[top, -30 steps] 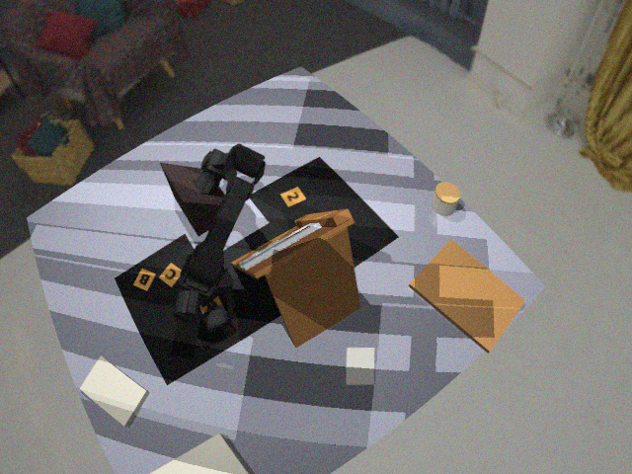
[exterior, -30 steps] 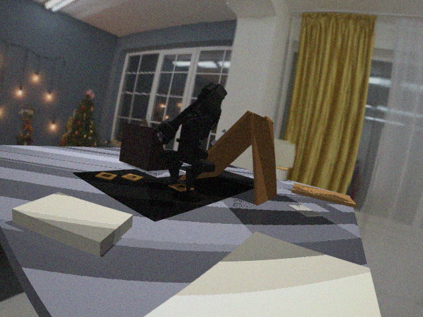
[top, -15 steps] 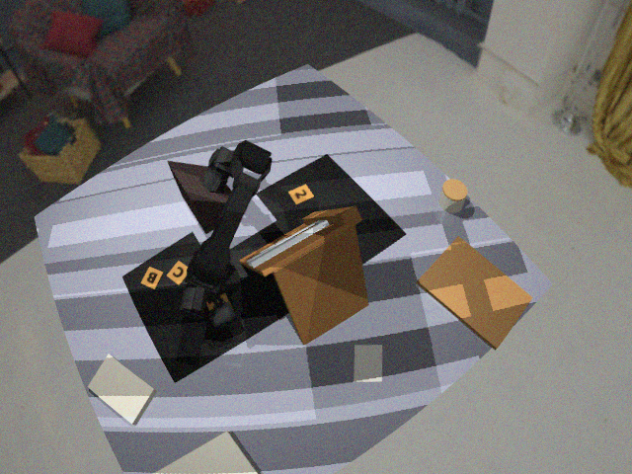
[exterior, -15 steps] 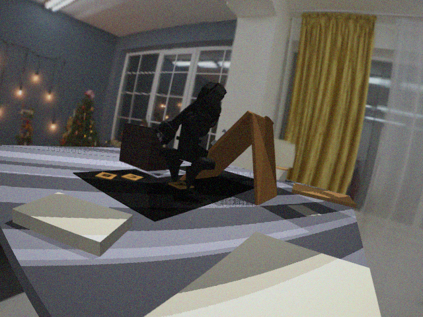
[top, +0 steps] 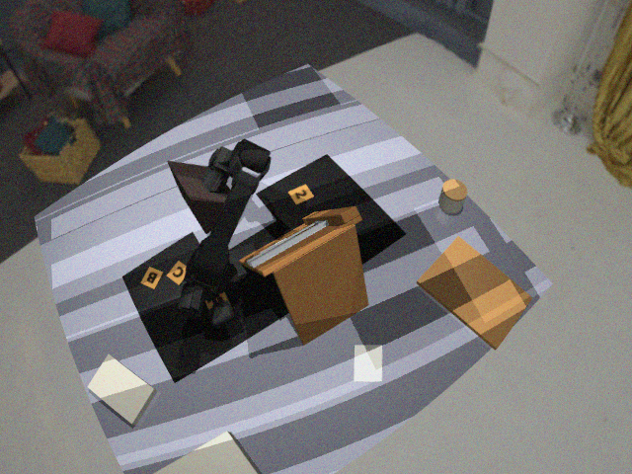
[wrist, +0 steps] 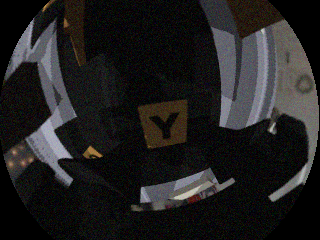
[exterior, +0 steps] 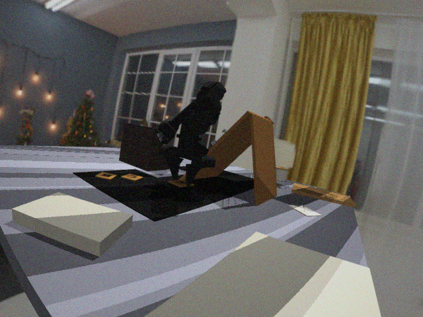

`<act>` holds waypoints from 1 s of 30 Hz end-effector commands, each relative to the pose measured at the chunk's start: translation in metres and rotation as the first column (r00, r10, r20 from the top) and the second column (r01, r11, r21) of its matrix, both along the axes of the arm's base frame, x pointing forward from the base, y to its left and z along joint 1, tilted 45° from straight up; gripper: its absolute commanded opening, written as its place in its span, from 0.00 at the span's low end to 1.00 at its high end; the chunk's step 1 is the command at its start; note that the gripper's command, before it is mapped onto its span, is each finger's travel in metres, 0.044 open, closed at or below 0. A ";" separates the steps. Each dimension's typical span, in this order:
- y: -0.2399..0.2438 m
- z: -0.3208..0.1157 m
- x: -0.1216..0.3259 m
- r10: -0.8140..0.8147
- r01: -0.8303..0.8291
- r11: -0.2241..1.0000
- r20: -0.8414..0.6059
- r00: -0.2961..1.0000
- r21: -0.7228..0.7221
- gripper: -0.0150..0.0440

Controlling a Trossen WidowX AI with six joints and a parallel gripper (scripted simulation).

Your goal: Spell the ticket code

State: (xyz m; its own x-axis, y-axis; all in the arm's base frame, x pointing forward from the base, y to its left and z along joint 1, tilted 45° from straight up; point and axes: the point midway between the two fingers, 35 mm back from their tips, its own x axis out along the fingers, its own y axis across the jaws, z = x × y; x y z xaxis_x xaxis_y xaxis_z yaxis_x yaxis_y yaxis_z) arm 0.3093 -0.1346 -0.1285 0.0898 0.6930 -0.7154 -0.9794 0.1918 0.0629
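Observation:
My gripper is shut on the Y tile, low over the near part of the black board. The tile's letter faces up in the wrist view. A B tile and a C tile lie beside each other on the board. A tile marked 2 lies on the board's far part. I cannot make out the rail in the dark area, nor any printed code. A small pale card shows no readable print.
A tall orange-brown angled structure stands close beside the arm and hides part of the board. A dark brown box stands behind. A flat orange block, an orange-topped jar and cream blocks are around the board.

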 end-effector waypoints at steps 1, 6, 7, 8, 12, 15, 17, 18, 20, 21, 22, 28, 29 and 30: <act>-0.002 0.003 0.000 0.006 -0.006 1.000 0.003 1.000 -0.005 0.25; -0.004 0.004 0.000 0.006 -0.006 1.000 0.003 1.000 -0.005 0.25; -0.004 0.004 0.000 0.006 -0.006 1.000 0.003 1.000 -0.005 0.25; -0.004 0.005 0.000 0.006 -0.006 1.000 0.003 1.000 -0.005 0.25; -0.006 0.004 0.001 -0.049 0.049 0.999 -0.012 0.999 -0.004 0.25; -0.011 0.007 0.003 -0.148 0.148 0.989 -0.035 0.988 -0.007 0.25; -0.015 0.009 0.004 -0.213 0.213 0.977 -0.049 0.976 -0.007 0.25; -0.016 0.011 0.005 -0.245 0.245 0.970 -0.056 0.968 -0.006 0.25; -0.020 0.013 0.006 -0.307 0.308 0.951 -0.070 0.949 -0.004 0.25; -0.022 0.015 0.007 -0.338 0.339 0.941 -0.077 0.938 -0.003 0.25; -0.024 0.016 0.007 -0.368 0.369 0.929 -0.084 0.926 -0.001 0.25; -0.034 0.025 0.010 -0.533 0.539 0.842 -0.128 0.836 0.017 0.25; -0.036 0.027 0.010 -0.558 0.565 0.825 -0.136 0.819 0.021 0.25; -0.038 0.029 0.010 -0.582 0.591 0.807 -0.144 0.800 0.025 0.25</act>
State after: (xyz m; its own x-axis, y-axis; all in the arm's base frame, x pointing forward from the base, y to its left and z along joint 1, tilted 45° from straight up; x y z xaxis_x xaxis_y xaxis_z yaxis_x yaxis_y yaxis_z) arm 0.3172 -0.1659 -0.1082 0.3526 0.6061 -0.7130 -0.7358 0.6503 0.1889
